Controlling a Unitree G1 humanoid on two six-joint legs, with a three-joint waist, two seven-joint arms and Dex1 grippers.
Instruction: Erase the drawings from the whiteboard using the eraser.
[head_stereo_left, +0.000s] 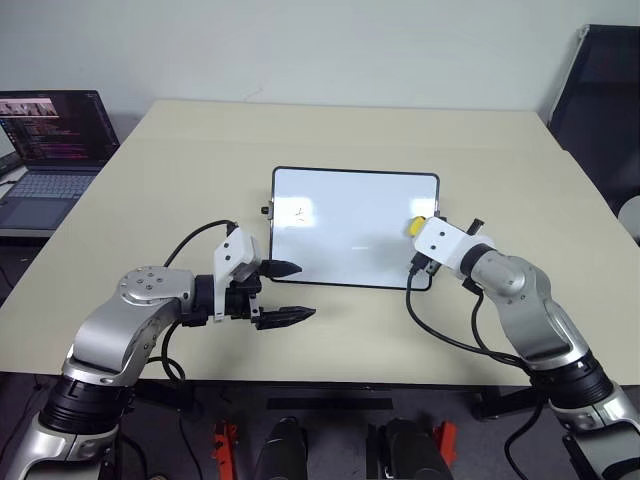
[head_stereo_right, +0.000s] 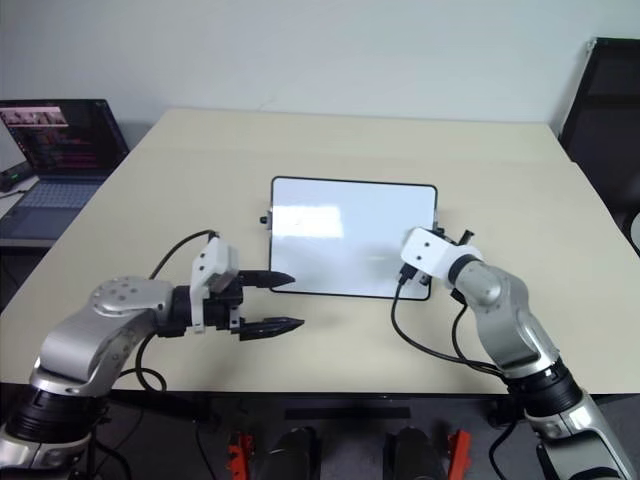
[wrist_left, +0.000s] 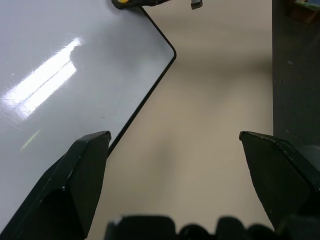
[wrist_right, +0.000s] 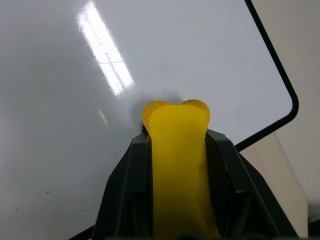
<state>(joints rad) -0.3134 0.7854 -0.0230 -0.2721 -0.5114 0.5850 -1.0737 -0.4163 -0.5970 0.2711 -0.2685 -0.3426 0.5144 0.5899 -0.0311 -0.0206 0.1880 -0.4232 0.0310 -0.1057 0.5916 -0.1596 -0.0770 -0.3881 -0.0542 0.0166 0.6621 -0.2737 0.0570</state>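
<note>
The whiteboard (head_stereo_left: 355, 200) stands tilted in the middle of the tan table. A few small thin drawings (head_stereo_left: 300, 212) sit near its left edge. My right gripper (head_stereo_left: 422, 232) is over the board's right edge, shut on the yellow eraser (head_stereo_left: 417, 225). In the right wrist view the eraser (wrist_right: 177, 160) is squeezed between the black fingers (wrist_right: 125, 200), and its tip rests against the white surface (wrist_right: 75, 150) near a rounded corner. My left gripper (head_stereo_left: 292, 292) hovers open and empty at the board's near left corner, one finger over the frame.
An open laptop (head_stereo_left: 50, 140) stands on a lower desk at the far left. A black chair (head_stereo_left: 600, 90) is past the table's right side. Bare tabletop (head_stereo_left: 200, 160) surrounds the board. Black cables loop from both wrists.
</note>
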